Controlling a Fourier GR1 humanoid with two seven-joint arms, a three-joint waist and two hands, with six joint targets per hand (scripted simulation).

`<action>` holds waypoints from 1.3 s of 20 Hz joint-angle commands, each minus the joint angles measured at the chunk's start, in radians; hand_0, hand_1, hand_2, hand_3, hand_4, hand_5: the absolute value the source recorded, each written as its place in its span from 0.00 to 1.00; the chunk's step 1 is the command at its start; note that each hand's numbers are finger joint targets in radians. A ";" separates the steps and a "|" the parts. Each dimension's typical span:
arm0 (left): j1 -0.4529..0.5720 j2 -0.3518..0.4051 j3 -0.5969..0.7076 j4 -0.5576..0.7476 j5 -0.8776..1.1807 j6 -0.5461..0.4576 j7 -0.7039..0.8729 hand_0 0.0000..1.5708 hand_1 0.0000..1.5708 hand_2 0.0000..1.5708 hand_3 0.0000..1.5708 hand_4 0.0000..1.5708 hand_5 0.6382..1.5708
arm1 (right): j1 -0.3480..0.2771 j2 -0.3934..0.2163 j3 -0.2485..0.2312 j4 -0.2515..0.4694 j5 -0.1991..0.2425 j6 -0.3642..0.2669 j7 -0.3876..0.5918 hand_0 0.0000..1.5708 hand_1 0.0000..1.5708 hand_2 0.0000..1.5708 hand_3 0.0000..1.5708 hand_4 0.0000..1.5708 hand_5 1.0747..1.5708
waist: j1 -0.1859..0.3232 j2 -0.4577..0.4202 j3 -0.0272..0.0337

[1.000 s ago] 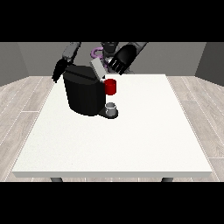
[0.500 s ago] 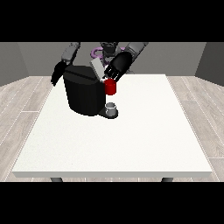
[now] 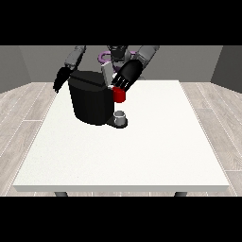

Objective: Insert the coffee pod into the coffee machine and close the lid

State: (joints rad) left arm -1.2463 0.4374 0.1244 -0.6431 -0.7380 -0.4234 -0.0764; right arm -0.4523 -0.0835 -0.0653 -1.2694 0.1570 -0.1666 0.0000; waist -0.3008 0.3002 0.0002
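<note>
1. Fingers [image 3: 119, 85] of the hand at the view's right [image 3: 126, 75] point down toward the top front of the coffee machine [image 3: 90, 101]; they look fairly straight and slightly spread, and nothing can be seen held in them.
2. Just below those fingertips sits a red thing at the machine [image 3: 119, 95], at the machine's front upper edge. The fingertips appear to touch or nearly touch it; which of the two cannot be told.
3. A pale, tilted flap, probably the lid [image 3: 106, 74], rises from the machine's top just beside this hand, so the lid seems to be open rather than closed.
4. The hand at the view's left [image 3: 61, 79] hangs beside the machine's far side, apart from the lid; whether its fingers are apart or together cannot be told.
5. A small grey thing [image 3: 120, 116] stands on the machine's base under the spout area. It may be a cup; it cannot be told for certain.
6. The coffee pod itself is the red thing just below the fingertips of the hand at the view's right.
7. Judged progress: the work is at the machine's opening, likely around seating the pod. The lid closing appears not yet done.
</note>
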 commanded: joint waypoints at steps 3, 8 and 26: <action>-0.025 -0.023 -0.007 0.002 -0.011 0.021 -0.002 0.74 0.74 0.78 0.76 0.27 1.00 | -0.023 0.018 0.011 0.007 0.022 -0.032 0.010 0.00 0.00 0.00 0.00 0.00 1.00 | 0.005 0.009 0.0000; -0.029 0.034 0.014 0.020 -0.010 0.019 -0.039 0.78 0.78 0.81 0.77 0.25 1.00 | 0.006 0.022 0.017 -0.010 0.016 -0.024 -0.010 0.00 0.00 0.00 0.00 0.00 1.00 | -0.018 0.025 -0.0001; -0.012 0.068 -0.073 -0.004 -0.140 0.150 -0.120 0.74 0.74 0.76 0.68 0.00 1.00 | -0.042 -0.008 -0.022 -0.008 -0.015 -0.010 0.001 0.00 0.00 0.00 0.00 0.00 1.00 | -0.014 0.068 0.0000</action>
State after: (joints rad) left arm -1.2680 0.4701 0.0772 -0.6397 -0.8364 -0.3147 -0.1456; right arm -0.4759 -0.0784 -0.0672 -1.2669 0.1616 -0.1858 0.0015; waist -0.3111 0.3334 0.0006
